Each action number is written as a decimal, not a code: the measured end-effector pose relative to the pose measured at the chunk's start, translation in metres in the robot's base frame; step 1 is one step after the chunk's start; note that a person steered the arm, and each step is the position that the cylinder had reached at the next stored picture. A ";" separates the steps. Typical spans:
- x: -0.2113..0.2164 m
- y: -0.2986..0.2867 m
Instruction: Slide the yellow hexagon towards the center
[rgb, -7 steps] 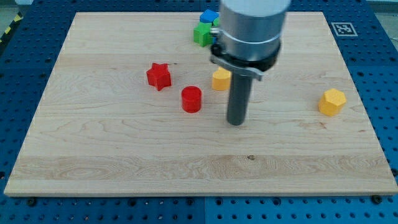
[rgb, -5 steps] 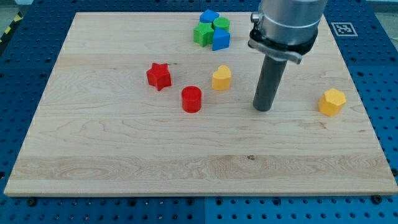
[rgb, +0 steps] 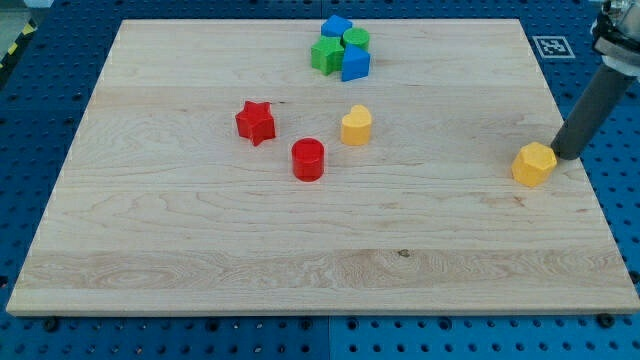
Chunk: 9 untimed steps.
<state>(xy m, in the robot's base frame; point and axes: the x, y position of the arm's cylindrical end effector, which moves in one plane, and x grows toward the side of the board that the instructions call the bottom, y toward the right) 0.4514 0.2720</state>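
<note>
Change since the earlier frames: the rod has crossed from mid-board to the right edge of the frame; every block sits where it did.

Tip: my tip (rgb: 568, 153) rests at the right side of the board, just beside the yellow hexagon's upper right, very close or touching; contact cannot be confirmed. The rod slants up to the frame's upper right corner, where its collar is cut off. It has no fingers, so it grasps and carries nothing.

Task item: yellow hexagon (rgb: 534, 164), at the right of the frame, slightly below mid-height, near the board's right edge and well apart from the centre. It stands on a flat face with its top facet up. Its outline is about as wide as it is tall, so no long axis can be made out.

Board: pale wooden board (rgb: 180, 250) on a blue perforated table (rgb: 40, 90). There are no trays or bins; the board alone bears the blocks.

Other blocks:
- Red star (rgb: 255, 121), left of centre.
- Red cylinder (rgb: 308, 159), just below and right of the star.
- Yellow block (rgb: 356, 125), rounded, shape unclear, near centre.
- Cluster at top centre, touching one another: blue block (rgb: 336, 26), green cylinder (rgb: 356, 39), green block (rgb: 325, 54), second blue block (rgb: 355, 64).

Marker: black-and-white tag (rgb: 552, 45), upper right corner of the board.
</note>
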 end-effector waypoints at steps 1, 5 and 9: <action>0.021 -0.026; 0.035 -0.117; 0.061 -0.141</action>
